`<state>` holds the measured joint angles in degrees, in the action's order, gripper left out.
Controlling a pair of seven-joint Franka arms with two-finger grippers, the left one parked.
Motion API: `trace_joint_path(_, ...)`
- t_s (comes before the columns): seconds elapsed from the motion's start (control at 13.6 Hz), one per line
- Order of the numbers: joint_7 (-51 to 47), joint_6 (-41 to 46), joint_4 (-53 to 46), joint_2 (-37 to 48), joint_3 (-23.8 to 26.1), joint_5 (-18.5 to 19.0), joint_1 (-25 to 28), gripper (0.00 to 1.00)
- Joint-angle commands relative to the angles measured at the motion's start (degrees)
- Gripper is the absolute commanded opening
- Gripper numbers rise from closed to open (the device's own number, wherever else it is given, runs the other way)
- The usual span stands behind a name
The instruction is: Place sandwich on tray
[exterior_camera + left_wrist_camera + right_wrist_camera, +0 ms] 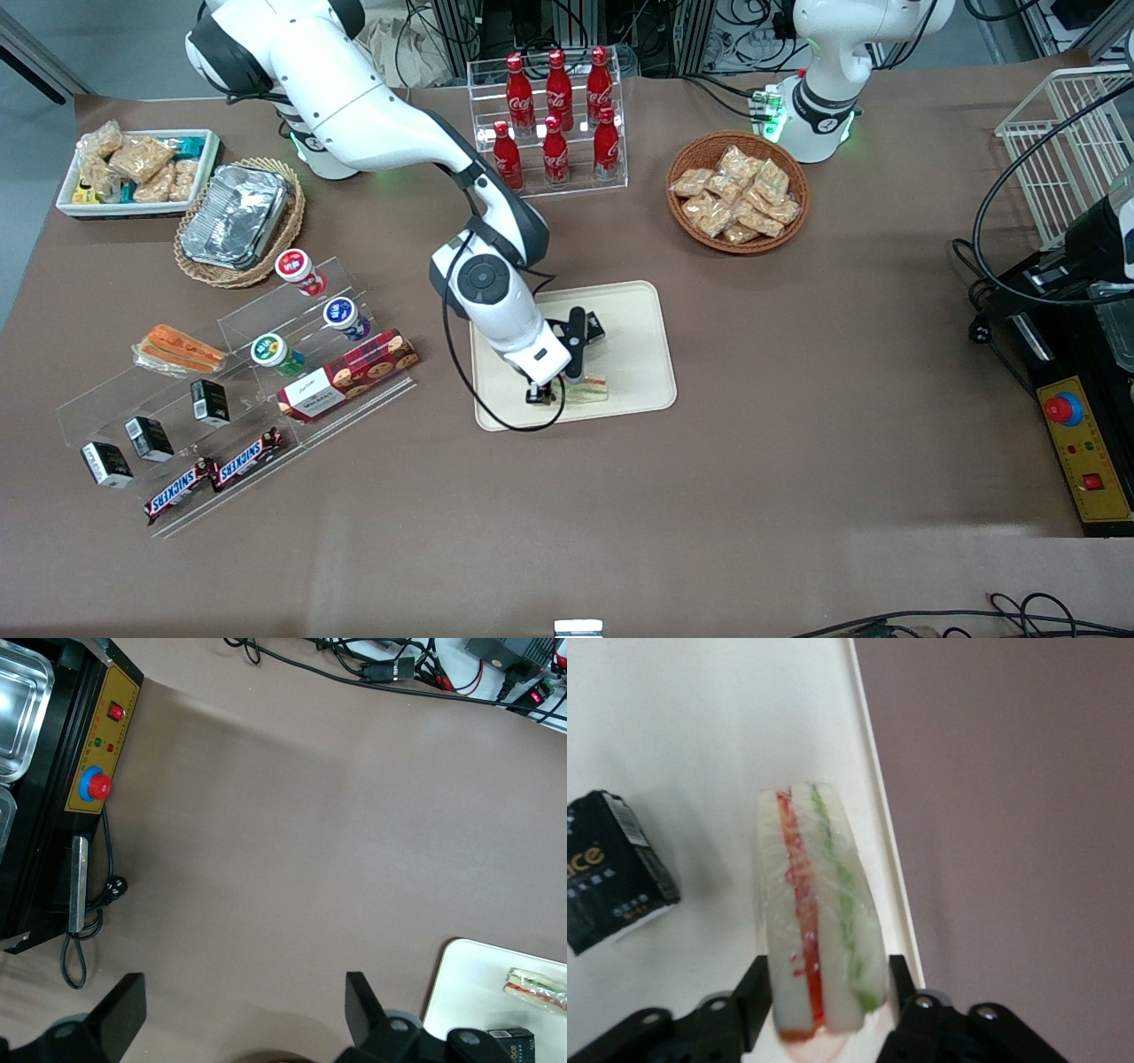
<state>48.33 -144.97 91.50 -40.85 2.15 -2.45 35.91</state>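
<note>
Two pincer (826,997) fingers (753,997) release the wrapped sandwich (815,921) on the cream tray (640,341), just beside a small black carton (616,873) lying on that tray.

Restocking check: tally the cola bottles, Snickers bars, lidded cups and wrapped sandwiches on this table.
Cola bottles: 6
Snickers bars: 2
Lidded cups: 3
Wrapped sandwiches: 2, one sandwich released by the end effector on the tray
Total: 13
</note>
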Motion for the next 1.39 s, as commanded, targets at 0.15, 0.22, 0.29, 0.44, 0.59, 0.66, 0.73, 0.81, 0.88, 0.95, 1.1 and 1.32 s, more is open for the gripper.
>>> trace_joint_path(0.15, -1.29, 3.53, -0.8, 1.37, 0.4, -5.09, -0.31, 1.0)
trace_joint_path(0.22, -3.83, 6.78, 0.07, 3.39, 0.32, -7.02, -0.31, 1.0)
trace_joint_path(0.29, -7.94, 8.99, 2.25, 6.63, 0.23, -7.13, -0.31, 1.0)
trace_joint_path(0.44, -20.75, 11.89, 7.18, 12.96, 0.31, -7.05, -1.71, 1.0)
trace_joint_path(0.59, -30.35, 17.85, 8.08, 16.93, 0.23, -6.43, -3.64, 1.0)
trace_joint_path(0.66, -34.4, 21.02, 7.9, 18.68, 0.23, -5.73, -5.57, 1.0)
trace_joint_path(0.73, -37.57, 23.92, 7.99, 20.96, 0.23, -4.42, -7.15, 1.0)
trace_joint_path(0.81, -40.3, 27.43, 7.9, 23.34, 0.23, -2.49, -8.82, 1.0)
trace_joint_path(0.88, -41.63, 29.81, 7.9, 25.71, 0.31, 1.09, -10.49, 1.0)
trace_joint_path(0.95, -41.47, 32.97, 7.99, 28.08, 0.66, 6.35, -11.81, 1.0)
trace_joint_path(1.1, -41.82, 38.69, 7.99, 33.44, 1.11, 10.7, -14.97, 1.0)
trace_joint_path(1.32, -41.82, 45.38, 7.55, 38.73, 0.93, 9.92, -22.27, 1.0)
